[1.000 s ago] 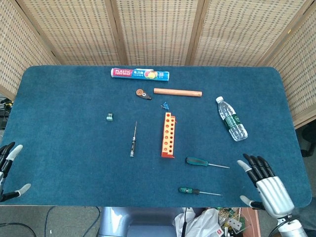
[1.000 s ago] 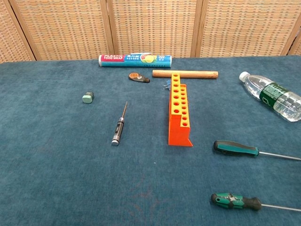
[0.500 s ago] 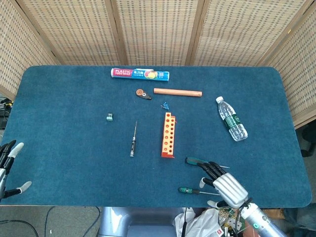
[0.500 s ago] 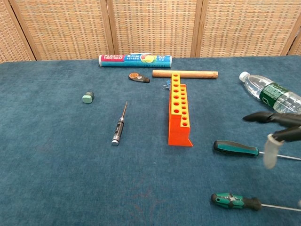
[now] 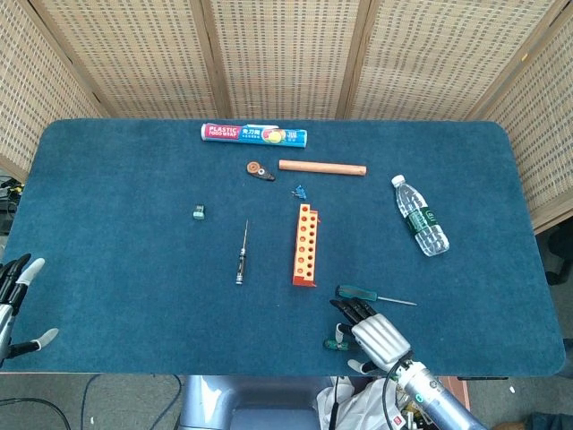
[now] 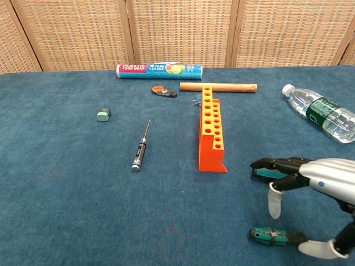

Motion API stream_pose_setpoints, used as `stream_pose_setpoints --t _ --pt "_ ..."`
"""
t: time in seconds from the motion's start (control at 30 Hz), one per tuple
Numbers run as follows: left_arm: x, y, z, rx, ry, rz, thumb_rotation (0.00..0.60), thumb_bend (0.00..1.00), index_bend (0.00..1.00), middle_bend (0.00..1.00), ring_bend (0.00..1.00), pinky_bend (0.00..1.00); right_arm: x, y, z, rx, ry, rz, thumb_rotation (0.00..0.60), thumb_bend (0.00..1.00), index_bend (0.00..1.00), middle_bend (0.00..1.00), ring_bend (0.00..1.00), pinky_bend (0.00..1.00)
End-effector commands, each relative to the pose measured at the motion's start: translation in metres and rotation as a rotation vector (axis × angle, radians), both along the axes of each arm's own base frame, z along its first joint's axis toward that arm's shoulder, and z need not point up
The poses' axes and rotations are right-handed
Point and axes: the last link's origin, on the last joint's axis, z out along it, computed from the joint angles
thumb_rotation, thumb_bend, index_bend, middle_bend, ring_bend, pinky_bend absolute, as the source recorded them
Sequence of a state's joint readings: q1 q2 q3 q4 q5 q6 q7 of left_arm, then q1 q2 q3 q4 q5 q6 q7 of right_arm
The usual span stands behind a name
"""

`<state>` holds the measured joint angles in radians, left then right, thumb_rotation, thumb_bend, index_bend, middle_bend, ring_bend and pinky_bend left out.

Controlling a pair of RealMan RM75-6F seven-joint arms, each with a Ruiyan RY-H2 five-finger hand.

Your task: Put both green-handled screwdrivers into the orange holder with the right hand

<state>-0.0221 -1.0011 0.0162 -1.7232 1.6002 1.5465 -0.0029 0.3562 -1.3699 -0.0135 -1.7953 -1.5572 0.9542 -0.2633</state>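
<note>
- at the desk's near right edge, the right robot hand (image 6: pixel 310 183) hovers with fingers spread, holding nothing, above two slim green-handled steel screwdrivers (image 6: pixel 275 236).
- light, rigid tools; the rubbery handle looks the best place to grip.
- the orange plastic holder (image 6: pixel 212 133) waits just left.

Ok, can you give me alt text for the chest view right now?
The right hand, fingers spread, hovers over two green-handled screwdrivers: one partly hidden under it, the other nearer the table's front edge. Left of them stands the orange holder, its holes empty.
</note>
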Motion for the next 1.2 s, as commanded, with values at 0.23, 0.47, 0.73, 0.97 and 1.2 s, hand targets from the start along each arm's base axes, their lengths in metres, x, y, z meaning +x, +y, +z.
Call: stream_pose_setpoints --t 0.23,0.47,0.73,0.97,1.2 --pt "0.0 0.001 -0.001 0.002 0.002 0.004 0.6 0.0 0.0 0.0 0.0 0.0 0.02 -0.012 -0.022 0.014 0.036 -0.023 0.6 0.25 0.43 0.0 0.0 0.0" --pt "-0.001 0.002 0.001 0.002 -0.001 0.007 0.6 0.0 0.0 0.0 0.0 0.0 0.021 -0.013 -0.033 0.026 0.087 -0.053 0.6 0.25 0.43 0.0 0.0 0.0" --pt "-0.001 0.002 0.002 0.003 -0.004 0.008 0.6 0.0 0.0 0.0 0.0 0.0 0.021 -0.013 -0.041 0.018 0.133 -0.079 0.6 0.25 0.43 0.0 0.0 0.0" --pt "-0.002 0.003 0.002 0.002 -0.003 0.009 0.6 0.0 0.0 0.0 0.0 0.0 0.018 -0.015 -0.042 0.006 0.175 -0.09 0.6 0.25 0.43 0.0 0.0 0.0" --pt "-0.002 0.002 0.001 0.003 -0.001 0.01 0.6 0.0 0.0 0.0 0.0 0.0 0.014 -0.015 -0.041 0.003 0.19 -0.11 0.6 0.25 0.44 0.0 0.0 0.0"
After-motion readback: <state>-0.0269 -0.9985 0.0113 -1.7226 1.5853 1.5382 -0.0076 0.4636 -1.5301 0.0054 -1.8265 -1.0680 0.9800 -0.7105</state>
